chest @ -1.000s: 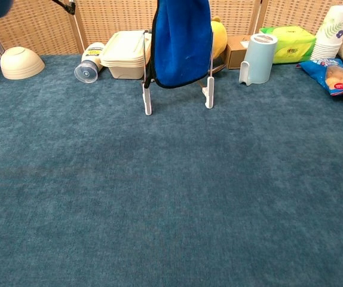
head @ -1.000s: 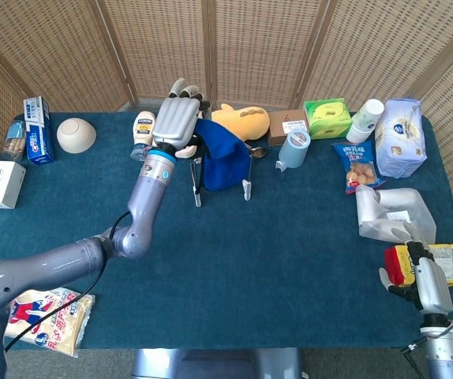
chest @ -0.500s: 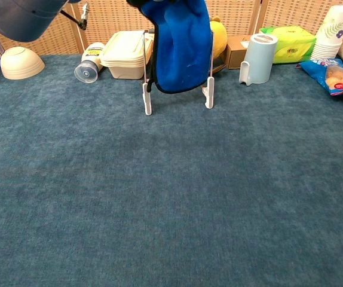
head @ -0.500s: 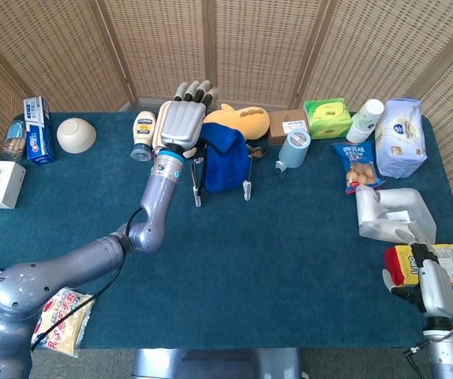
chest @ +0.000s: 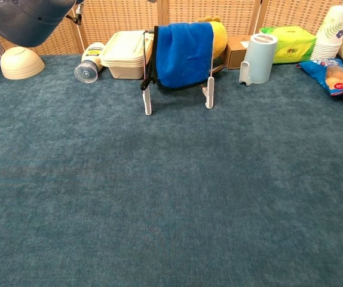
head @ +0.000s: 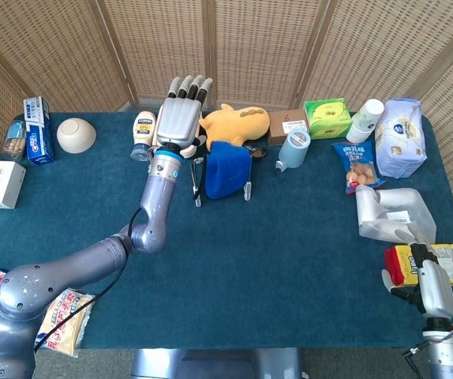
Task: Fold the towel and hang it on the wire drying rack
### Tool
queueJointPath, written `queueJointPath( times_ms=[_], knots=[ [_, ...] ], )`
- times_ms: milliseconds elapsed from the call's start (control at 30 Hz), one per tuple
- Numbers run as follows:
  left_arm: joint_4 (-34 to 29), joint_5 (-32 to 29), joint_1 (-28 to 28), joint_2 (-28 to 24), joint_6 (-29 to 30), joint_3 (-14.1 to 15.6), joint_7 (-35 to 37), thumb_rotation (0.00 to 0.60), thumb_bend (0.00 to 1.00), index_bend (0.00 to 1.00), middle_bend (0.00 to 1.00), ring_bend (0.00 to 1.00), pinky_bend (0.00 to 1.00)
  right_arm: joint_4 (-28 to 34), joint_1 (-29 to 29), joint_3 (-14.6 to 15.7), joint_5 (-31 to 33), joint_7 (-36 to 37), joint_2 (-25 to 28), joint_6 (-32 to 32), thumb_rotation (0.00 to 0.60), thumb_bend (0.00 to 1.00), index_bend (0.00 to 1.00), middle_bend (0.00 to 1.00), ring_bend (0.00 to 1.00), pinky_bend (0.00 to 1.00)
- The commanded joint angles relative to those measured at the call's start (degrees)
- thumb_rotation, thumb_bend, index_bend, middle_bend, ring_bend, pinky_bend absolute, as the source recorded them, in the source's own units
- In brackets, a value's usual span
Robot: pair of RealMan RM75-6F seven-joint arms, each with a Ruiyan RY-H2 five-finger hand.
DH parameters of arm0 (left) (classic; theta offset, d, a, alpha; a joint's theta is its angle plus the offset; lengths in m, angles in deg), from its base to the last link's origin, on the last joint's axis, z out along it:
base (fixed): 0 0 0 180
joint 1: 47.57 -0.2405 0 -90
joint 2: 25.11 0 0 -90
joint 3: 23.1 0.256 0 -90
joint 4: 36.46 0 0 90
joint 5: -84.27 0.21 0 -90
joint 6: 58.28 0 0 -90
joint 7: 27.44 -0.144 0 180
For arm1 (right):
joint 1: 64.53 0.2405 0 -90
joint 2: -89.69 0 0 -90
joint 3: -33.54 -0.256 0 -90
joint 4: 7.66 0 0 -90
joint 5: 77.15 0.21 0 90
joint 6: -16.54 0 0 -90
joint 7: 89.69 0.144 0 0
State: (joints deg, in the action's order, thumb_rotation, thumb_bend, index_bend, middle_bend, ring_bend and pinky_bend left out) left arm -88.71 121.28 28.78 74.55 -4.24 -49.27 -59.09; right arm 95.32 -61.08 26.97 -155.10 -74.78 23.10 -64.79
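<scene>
Nearest, at about five o'clock on the blue-carpeted desk (head: 234, 260), the right hand (head: 421, 278) is held raised above a yellow packet (head: 447, 263); its fingers are curled in, but whether they grip anything I cannot tell. At seven o'clock a snack bag (head: 49, 320) lies at the desk's front edge.

Past the middle, toward twelve o'clock, stands the wire drying rack (chest: 147, 98) on its white feet. The blue towel (chest: 184, 54) is folded and draped over the rack's top bar, hanging down on both sides, with a dark corner trailing at its left edge.

Just left of the rack and above it, the left hand (head: 181, 120) is lifted with fingers spread straight, holding nothing and clear of the towel.

Behind the rack lie a yellow plush toy (head: 234, 125) and a cream lidded box (chest: 123, 52). At ten o'clock sits an upturned bowl (head: 76, 135); at two o'clock, a green tissue pack (head: 327, 117).
</scene>
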Motion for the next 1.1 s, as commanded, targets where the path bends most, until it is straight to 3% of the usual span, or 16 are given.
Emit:
queueJointPath(
  times_ms=[33,267,433,600,800,933,1100],
  knots=[
    [-3.0,1.1,-1.3,-1.3,1.1,-1.1,2.2,0.6,0.11,0.0,0.0,0.0,0.0,0.0,0.0,-0.1,-0.1,0.0,0.1,0.0,0.6,0.35,0.15,0.05,0.0,0.0],
    [-19.5,3.1,-9.7,-8.5,5.5,-2.1,9.8,0.6,0.11,0.0,0.0,0.0,0.0,0.1,0.1,-0.5,-0.7,0.2,0.6,-0.5,0.6,0.35,0.15,0.05,0.0,0.0],
    [-33.7,5.2,-17.8,-15.0,7.8,-0.3,15.5,0.6,0.11,0.0,0.0,0.0,0.0,-0.1,0.2,-0.8,-1.0,-0.1,0.8,-0.9,0.6,0.35,0.15,0.05,0.0,0.0],
    [-46.2,11.9,-26.8,-22.6,12.6,5.2,18.1,0.6,0.11,0.04,0.01,0.0,0.0,-0.1,0.7,-1.5,-1.2,-1.0,1.2,-1.0,0.6,0.35,0.15,0.05,0.0,0.0],
    [-56.3,17.3,-35.9,-30.8,16.0,10.9,21.9,0.6,0.11,0.08,0.02,0.0,0.0,-0.1,1.8,-2.1,-1.4,-2.9,1.4,-0.3,0.6,0.35,0.15,0.05,0.0,0.0],
    [-61.1,23.1,-43.3,-36.0,19.2,16.7,25.5,0.6,0.11,0.1,0.03,0.0,0.0,-0.2,2.8,-2.2,-1.3,-6.1,1.3,0.4,0.6,0.35,0.15,0.05,0.0,0.0],
    [-61.7,32.5,-51.1,-39.6,23.9,23.5,28.4,0.6,0.11,0.13,0.04,0.0,0.0,-0.1,3.3,-2.5,-0.5,-11.3,0.7,0.0,0.6,0.35,0.15,0.05,0.0,0.0]
  ],
)
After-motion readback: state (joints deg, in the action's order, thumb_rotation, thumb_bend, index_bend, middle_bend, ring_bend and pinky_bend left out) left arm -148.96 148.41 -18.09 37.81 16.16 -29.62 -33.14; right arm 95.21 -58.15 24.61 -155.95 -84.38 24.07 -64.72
